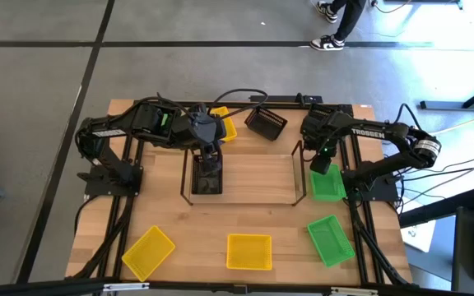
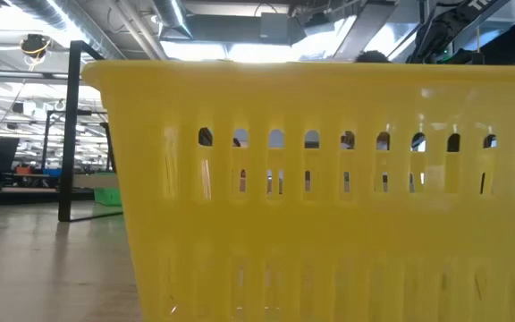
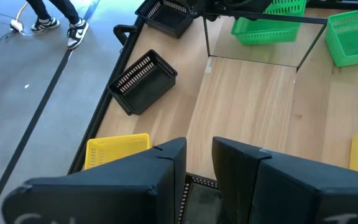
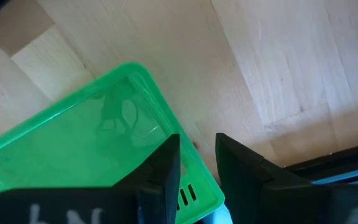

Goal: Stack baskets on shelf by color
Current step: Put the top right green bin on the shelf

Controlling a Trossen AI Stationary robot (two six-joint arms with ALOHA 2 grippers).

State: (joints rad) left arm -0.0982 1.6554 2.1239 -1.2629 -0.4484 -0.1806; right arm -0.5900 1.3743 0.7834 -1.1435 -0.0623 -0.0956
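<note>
Dark arms [image 1: 138, 123], white TROSSEN lettering [image 1: 369, 129]
</note>
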